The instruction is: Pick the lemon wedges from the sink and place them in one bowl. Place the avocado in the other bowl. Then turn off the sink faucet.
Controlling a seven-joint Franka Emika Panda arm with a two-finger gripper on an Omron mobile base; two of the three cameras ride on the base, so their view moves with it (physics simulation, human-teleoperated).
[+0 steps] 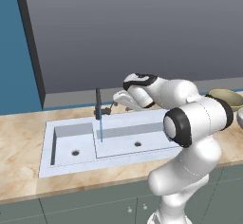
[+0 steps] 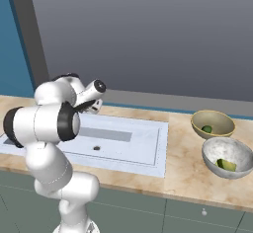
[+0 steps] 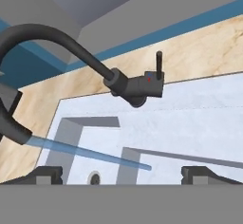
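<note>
left base view: tan counter (image 1: 19,137), grey wall (image 1: 133,28)

- A flat grey wall panel (image 1: 142,28) is filling the space ahead of me, lit evenly and softly.
- A darker grey upright strip (image 1: 31,38) is edging that panel on its left, with a teal-blue wall (image 1: 12,52) lying beyond it.
- A thin blue band (image 2: 148,104) is running along the foot of the panel.
- A tan, marbled stone counter (image 1: 19,137) is stretching across below the wall.
- Grey-green cabinet fronts (image 2: 188,214) with small pale knobs (image 2: 203,211) are sitting under the counter.
</note>
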